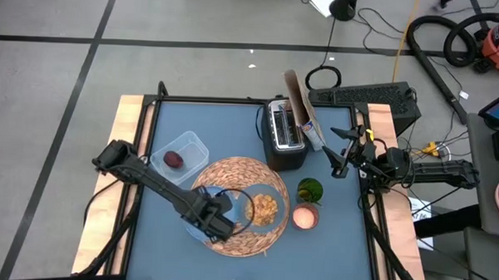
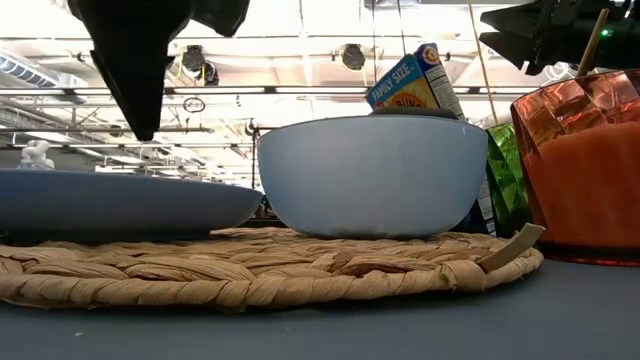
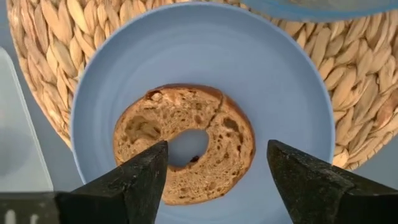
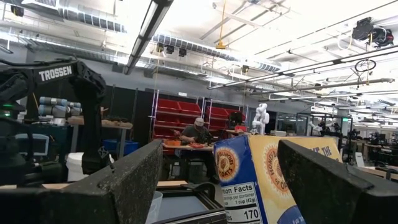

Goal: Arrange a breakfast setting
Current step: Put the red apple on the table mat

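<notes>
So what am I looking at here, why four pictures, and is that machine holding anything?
It is a robot with two arms at a table. One camera looks down from above, one sits at table height, and one rides on each wrist. The left pincer hovers open over a bagel on a blue plate, which sits on a straw mat beside a bowl of cereal. The right pincer waits open near the toaster. Neither holds anything.

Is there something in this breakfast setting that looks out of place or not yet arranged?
Yes: the small dark-red fruit lies in the clear square plastic tub, beside the round woven straw mat, apart from the setting.
</notes>
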